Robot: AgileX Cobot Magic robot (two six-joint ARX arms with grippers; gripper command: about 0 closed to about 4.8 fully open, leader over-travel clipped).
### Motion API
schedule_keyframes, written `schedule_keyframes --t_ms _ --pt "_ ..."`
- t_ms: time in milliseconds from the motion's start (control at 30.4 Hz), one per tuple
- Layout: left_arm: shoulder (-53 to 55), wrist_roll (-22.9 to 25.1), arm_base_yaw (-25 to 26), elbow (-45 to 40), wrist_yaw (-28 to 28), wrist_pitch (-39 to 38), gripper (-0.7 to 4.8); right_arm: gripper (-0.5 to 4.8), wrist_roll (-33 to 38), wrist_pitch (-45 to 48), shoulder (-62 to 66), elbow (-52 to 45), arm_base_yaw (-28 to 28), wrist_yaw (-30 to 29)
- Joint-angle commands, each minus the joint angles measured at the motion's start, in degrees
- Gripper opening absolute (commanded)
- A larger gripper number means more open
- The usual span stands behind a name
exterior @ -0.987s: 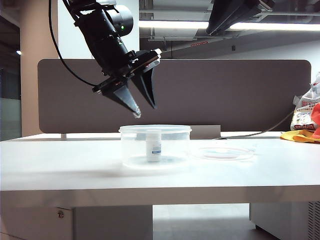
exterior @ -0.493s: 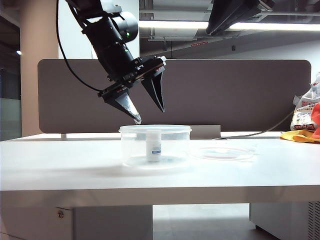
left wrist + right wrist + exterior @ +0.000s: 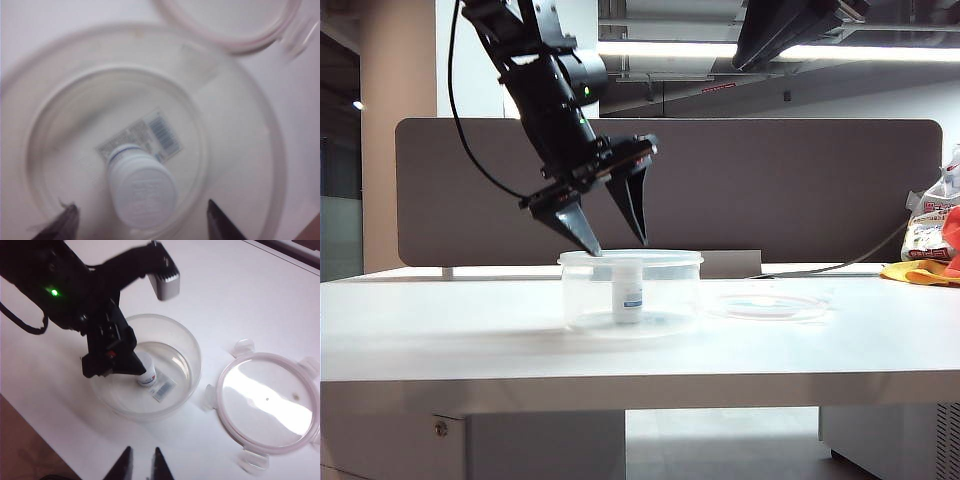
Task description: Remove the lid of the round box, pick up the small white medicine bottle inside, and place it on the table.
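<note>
**Lid off, left claw poised over the bottle**

You had the first step behind you: the lid [image 3: 269, 402] lay flat on the table [image 3: 440, 330], just beside the round box [image 3: 630, 292] and clear of it. The step in hand was the pick. Your left gripper [image 3: 618, 244] hung at the box's open mouth with its jaws spread wide, fingertips level with the rim. In the left wrist view the small white medicine bottle [image 3: 142, 192] stood upright on the box floor directly below the claw, between the two fingertips [image 3: 65, 223], with room to spare either side.

Your right gripper [image 3: 141, 464] sat well back from the box, high above the table, its jaws nearly together and holding nothing.

Next, I'd judge, you needed to sink the left claw straight down inside the wall until the fingertips flanked the bottle's cap or body, then close. The bottle is light and narrow, so an off-centre closing could tip it.
</note>
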Motion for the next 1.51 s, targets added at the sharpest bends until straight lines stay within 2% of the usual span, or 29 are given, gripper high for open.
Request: schedule_keyframes --t_ms 33,756,855,921,1184,1315,1513 --pt "0.9 -0.1 -0.4 0.0 0.0 -0.3 3.33 0.54 -0.3 0.9 -0.2 0.2 0.0 0.0" --pt "2.8 -0.1 -2.0 0.0 -3.8 3.0 3.28 0.54 -0.3 0.8 -0.2 0.2 0.0 0.0" --pt "2.8 -0.1 -1.9 0.0 -3.7 3.6 2.63 0.54 -0.3 0.7 -0.2 0.2 0.0 0.0" --pt "2.8 -0.1 -2.0 0.0 -3.7 3.7 2.38 0.54 -0.3 0.7 -0.2 0.2 0.0 0.0" --pt "2.8 -0.1 -2.0 0.0 -3.7 3.7 2.35 0.54 -0.3 0.7 -0.2 0.2 0.0 0.0" --pt "2.8 -0.1 -2.0 0.1 -3.7 3.5 1.77 0.54 -0.3 0.7 -0.2 0.2 0.0 0.0" --pt "2.8 -0.1 -2.0 0.1 -3.7 3.1 1.77 0.54 -0.3 0.7 -0.2 0.2 0.0 0.0"
